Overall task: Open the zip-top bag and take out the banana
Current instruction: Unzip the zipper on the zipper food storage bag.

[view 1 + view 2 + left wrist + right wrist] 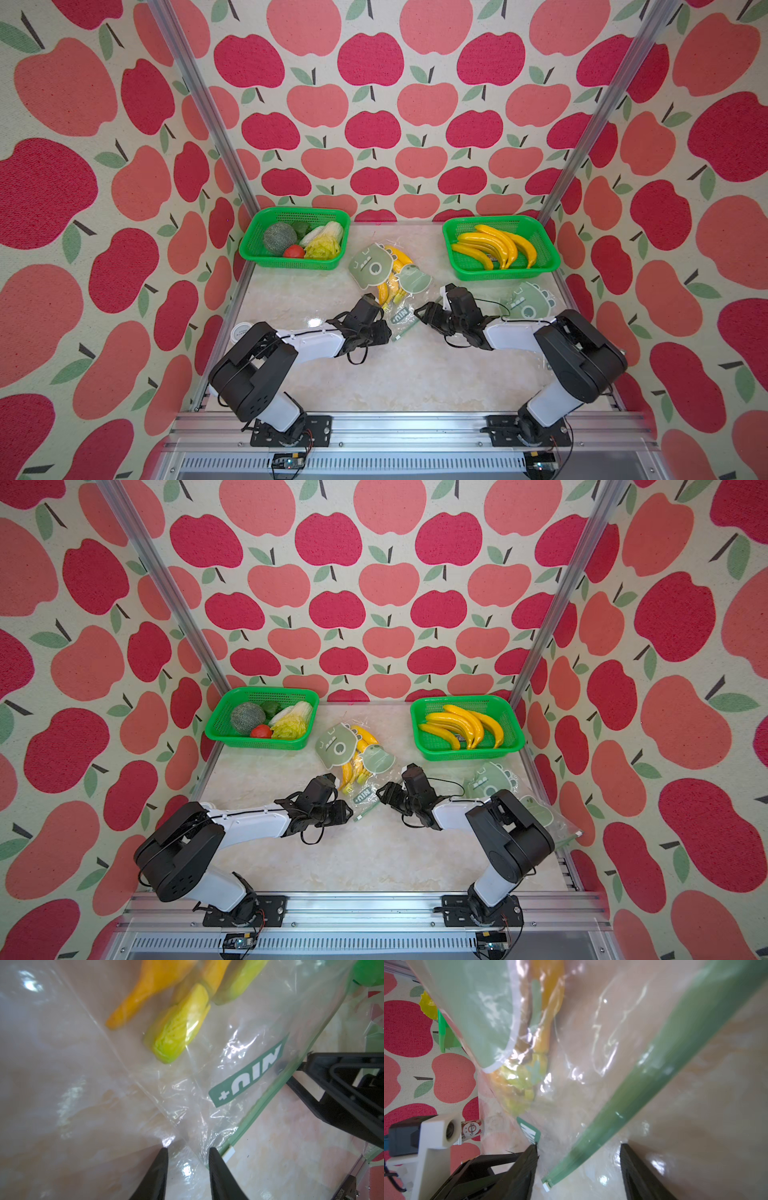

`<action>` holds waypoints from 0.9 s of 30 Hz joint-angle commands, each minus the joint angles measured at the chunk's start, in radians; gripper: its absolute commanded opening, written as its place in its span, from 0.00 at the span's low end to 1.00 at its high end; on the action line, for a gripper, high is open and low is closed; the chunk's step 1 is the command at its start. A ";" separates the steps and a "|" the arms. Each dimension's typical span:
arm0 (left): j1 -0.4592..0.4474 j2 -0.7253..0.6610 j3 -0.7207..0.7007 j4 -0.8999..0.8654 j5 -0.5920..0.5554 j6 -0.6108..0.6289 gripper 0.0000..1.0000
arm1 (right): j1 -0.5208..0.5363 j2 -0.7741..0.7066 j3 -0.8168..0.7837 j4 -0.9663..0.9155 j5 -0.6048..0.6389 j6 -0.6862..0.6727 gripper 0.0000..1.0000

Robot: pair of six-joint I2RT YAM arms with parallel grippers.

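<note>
Our left arm [307, 338] and right arm [515, 334] reach across the desk [374, 374] to the zip-top bag [400, 319], lying flat with the banana [398, 253] inside and its green zip strip [623, 1105] on the edge nearest us. Our right fingers [525, 1172] stand wide apart astride that strip's end; our left fingers [159, 1174] are parted over the bag's corner

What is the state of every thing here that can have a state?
zip-top bag: lying on the table, zip strip appears shut
banana: inside the zip-top bag
left gripper: jaws apart, bag corner between them
right gripper: jaws wide apart around the zip strip, not clamping
second bag: flat on the table, contents unclear
vegetable basket: filled
banana basket: holds loose bananas
</note>
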 commanded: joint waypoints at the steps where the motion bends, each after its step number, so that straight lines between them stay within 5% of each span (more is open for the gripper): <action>1: 0.005 -0.016 -0.021 0.048 0.008 -0.015 0.41 | 0.004 0.039 -0.007 0.084 -0.028 0.072 0.63; 5: 0.013 -0.008 -0.035 0.076 0.011 -0.027 0.57 | 0.007 0.075 0.011 0.130 -0.062 0.092 0.52; 12: 0.067 0.032 -0.072 0.174 0.066 -0.089 0.60 | 0.007 0.080 0.015 0.180 -0.078 0.135 0.27; 21: 0.065 0.036 -0.078 0.193 0.073 -0.121 0.55 | 0.016 0.021 -0.002 0.216 -0.118 0.198 0.20; 27: 0.062 0.012 -0.094 0.209 0.097 -0.156 0.62 | 0.044 -0.053 0.015 0.144 -0.106 0.178 0.18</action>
